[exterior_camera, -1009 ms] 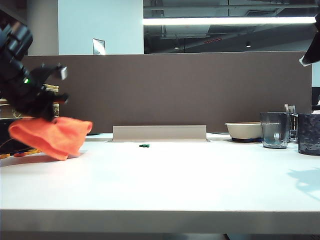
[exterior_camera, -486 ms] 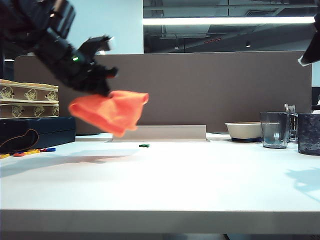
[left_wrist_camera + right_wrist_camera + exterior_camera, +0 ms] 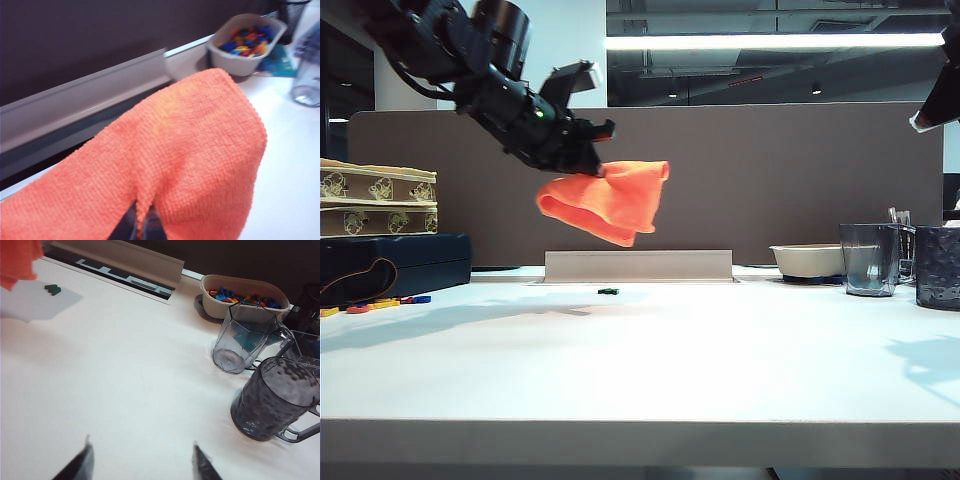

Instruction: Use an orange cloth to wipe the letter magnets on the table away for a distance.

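A shallow beige bowl (image 3: 243, 295) near the bench's back edge held mixed coloured plastic letter pieces (image 3: 240, 295). Beside it stood a clear glass jug (image 3: 243, 340) and a dark textured jug (image 3: 277, 400), contents indiscernible. The left gripper (image 3: 588, 150) hung high over the white bench (image 3: 640, 370), jaws clamped on the bright orange fuzzy cloth (image 3: 610, 200), which draped clear of the surface. One small green letter magnet (image 3: 609, 291) lay below, near the back rail. The right gripper (image 3: 140, 460) hovered over bare bench, jaws wide, holding nothing.
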`<state>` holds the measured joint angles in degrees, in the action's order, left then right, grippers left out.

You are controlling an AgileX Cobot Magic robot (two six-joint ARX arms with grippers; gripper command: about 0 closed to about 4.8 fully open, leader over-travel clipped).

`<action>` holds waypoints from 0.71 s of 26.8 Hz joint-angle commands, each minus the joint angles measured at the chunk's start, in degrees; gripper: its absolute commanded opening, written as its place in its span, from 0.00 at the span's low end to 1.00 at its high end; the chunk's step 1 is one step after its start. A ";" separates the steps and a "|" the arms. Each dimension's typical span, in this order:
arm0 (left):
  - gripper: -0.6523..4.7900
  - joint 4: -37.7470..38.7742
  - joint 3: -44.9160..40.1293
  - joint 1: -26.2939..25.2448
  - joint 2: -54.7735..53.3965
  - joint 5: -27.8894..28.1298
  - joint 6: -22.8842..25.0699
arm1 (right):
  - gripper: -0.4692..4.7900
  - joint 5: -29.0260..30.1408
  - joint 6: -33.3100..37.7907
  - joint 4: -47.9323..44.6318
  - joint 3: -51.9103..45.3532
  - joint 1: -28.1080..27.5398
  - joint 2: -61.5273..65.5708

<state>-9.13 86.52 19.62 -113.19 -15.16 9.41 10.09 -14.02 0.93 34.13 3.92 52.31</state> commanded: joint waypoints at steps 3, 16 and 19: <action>0.11 -0.46 4.85 0.87 -4.61 -2.05 0.00 | 0.55 -0.11 0.07 -0.70 0.24 0.02 -0.13; 0.11 -2.62 19.43 3.15 -20.35 -4.24 -0.35 | 0.55 0.28 0.52 0.37 0.26 0.31 -1.60; 0.11 -3.74 23.87 3.19 -25.29 -4.35 -1.53 | 0.55 0.31 0.59 1.64 0.28 0.48 -2.78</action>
<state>-11.05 109.34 22.90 -137.80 -19.16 8.43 10.26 -13.61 2.09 34.13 4.27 50.39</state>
